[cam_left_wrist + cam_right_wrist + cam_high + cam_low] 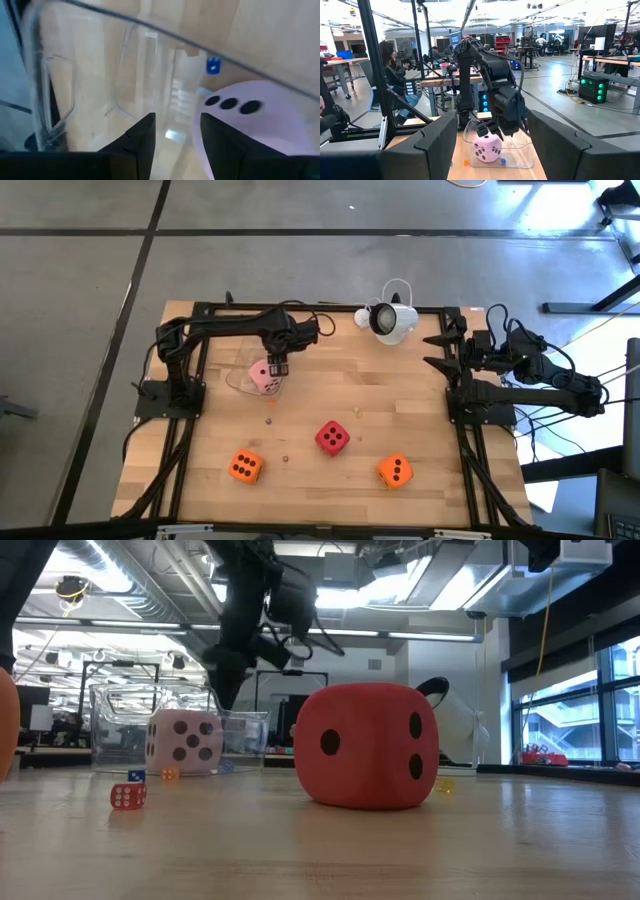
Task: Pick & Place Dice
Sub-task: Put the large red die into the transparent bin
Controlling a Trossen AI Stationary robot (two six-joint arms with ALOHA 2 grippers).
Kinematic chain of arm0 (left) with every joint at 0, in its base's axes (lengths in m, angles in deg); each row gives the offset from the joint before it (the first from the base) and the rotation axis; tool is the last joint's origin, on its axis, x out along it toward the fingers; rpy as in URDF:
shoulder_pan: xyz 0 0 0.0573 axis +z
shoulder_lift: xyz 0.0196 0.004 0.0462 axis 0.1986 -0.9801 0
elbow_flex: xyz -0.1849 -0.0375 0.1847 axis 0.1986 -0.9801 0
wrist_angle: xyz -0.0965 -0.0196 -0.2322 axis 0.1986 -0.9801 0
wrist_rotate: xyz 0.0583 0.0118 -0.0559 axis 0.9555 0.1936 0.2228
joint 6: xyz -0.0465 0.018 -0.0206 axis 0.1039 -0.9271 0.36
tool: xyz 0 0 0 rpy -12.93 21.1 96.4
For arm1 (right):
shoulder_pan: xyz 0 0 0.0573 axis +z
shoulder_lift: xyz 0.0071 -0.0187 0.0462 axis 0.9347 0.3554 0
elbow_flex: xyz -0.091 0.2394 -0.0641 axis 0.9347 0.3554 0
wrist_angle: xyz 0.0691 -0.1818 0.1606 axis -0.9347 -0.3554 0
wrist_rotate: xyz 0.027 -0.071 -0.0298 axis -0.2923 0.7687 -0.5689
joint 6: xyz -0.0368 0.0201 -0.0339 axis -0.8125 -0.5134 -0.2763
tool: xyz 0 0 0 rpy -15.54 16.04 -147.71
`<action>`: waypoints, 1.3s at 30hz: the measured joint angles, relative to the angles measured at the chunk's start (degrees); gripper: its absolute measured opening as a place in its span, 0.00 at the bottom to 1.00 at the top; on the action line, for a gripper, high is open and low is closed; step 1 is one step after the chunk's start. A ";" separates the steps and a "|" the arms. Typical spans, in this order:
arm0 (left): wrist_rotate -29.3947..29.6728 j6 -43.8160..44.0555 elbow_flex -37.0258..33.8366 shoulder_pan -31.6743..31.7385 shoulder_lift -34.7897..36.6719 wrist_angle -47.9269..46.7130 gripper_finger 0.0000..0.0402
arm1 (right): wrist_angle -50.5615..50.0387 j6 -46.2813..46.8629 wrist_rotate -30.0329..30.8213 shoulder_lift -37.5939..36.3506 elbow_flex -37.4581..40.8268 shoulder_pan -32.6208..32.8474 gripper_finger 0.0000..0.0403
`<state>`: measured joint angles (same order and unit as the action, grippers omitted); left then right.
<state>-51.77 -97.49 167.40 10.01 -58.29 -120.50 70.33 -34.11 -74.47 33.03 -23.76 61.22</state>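
The pink die [265, 378] rests on its bottom face inside a clear plastic container [240, 380] at the table's far left. My left gripper [277, 364] hovers just above it, pointing down, open, with nothing between its fingers [145, 145]. In the left wrist view the pink die [250, 120] lies beside one finger. The red die [332, 437] sits mid-table. Two orange dice [245, 467] [395, 471] sit near the front edge. My right gripper [492, 127] waits open at the table's right edge.
Tiny dice lie on the wood near the container: a red one [127, 796], a blue one [136, 776] and an orange one [170, 774]. A white round device with a cord [390, 321] stands at the far edge. The black frame rails [300, 308] border the table.
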 joint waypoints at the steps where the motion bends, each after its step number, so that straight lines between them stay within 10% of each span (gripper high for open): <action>1: -0.04 0.61 1.37 -0.27 0.00 -0.50 0.37 | 0.01 0.00 0.00 0.00 0.00 -0.02 0.60; 14: -5.70 6.87 17.95 -7.28 0.04 7.90 0.36 | -0.42 0.00 0.00 -0.01 0.00 -0.02 0.60; 21: -21.58 -1.53 17.62 -11.01 0.04 21.19 0.36 | -0.44 0.02 0.00 -0.01 0.00 -0.02 0.60; 39: -26.51 -2.37 17.39 -23.05 -4.20 29.15 0.44 | -0.76 1.70 -2.90 0.03 0.00 -0.02 0.60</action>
<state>-78.28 -99.86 184.79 -13.03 -62.49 -91.35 69.57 -32.41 -77.37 33.06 -23.76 61.19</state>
